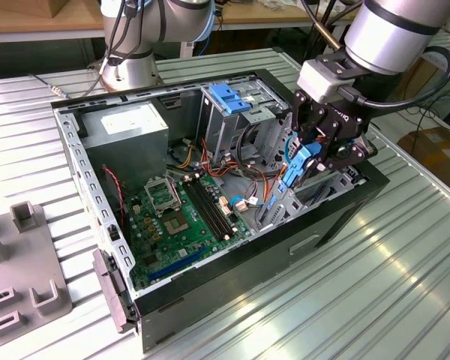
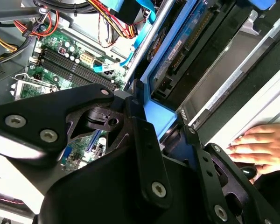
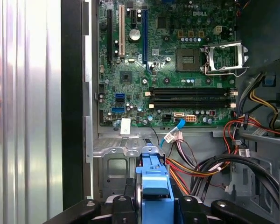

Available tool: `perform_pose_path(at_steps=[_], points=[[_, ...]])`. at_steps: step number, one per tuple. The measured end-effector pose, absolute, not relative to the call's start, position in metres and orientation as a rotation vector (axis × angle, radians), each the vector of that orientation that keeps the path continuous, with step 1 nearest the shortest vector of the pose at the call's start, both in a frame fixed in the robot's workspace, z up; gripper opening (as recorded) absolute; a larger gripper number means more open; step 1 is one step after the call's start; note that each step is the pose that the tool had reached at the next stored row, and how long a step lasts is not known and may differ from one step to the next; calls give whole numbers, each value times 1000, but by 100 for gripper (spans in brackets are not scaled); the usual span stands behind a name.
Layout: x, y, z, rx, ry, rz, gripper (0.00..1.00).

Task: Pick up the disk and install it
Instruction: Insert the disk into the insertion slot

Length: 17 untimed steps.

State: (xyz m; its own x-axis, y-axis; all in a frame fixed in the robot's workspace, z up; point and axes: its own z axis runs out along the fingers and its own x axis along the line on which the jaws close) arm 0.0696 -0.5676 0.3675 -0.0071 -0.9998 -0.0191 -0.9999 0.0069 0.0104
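Robotics workshop: slatted metal workbench (image 1: 390,292), opened computer case (image 1: 232,289), cardboard box (image 1: 441,154), wooden benches (image 1: 30,19) behind.

Case (image 1: 247,289) sits on the table (image 1: 405,285); inside, motherboard (image 1: 187,214) lies flat, power supply (image 1: 127,127) at the exterior view's left rear, drive cage (image 1: 232,112) right of it, disk (image 1: 301,166) upright between the jaws further right.

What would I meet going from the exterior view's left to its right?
Grey stand → power supply → drive cage → disk, gripped by the end effector → cardboard box.
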Motion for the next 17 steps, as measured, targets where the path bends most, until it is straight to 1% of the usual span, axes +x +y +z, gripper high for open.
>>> perform_pose_path(at_steps=[6, 8, 9, 13, 14, 15, 16, 17], points=[[70, -568, 367, -2209, 2225, 33, 37], [70, -568, 367, -2209, 2224, 33, 38], [70, -568, 367, -2209, 2224, 33, 44], [70, -568, 367, -2209, 2225, 33, 44], [70, -568, 367, -2209, 2225, 33, 43], [70, -568, 367, -2209, 2225, 33, 36], [70, -568, 367, -2209, 2225, 33, 36], [70, -568, 367, -2209, 2225, 33, 30]])
